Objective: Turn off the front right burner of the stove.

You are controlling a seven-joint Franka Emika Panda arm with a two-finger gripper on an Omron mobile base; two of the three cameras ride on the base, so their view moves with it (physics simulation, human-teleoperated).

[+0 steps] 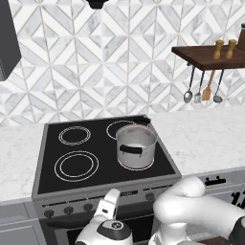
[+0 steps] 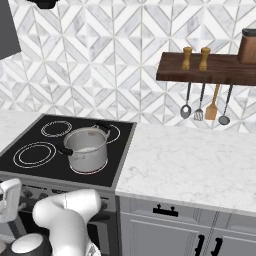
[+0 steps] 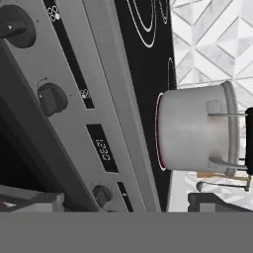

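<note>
Claw state: cannot tell; hand low before the stove [image 1: 103, 158] front, near its knobs [image 3: 52, 98]. Steel pot [image 1: 136, 146] sits on the front right burner [image 3: 159, 129], reddish ring showing at its base; contents unclear. Front left ring [image 1: 76, 165] bare. Marble bench [image 2: 190, 162] right of the stove, open. Wooden shelf [image 2: 207, 69] with hanging utensils [image 2: 205, 106] on the tiled wall.
</note>
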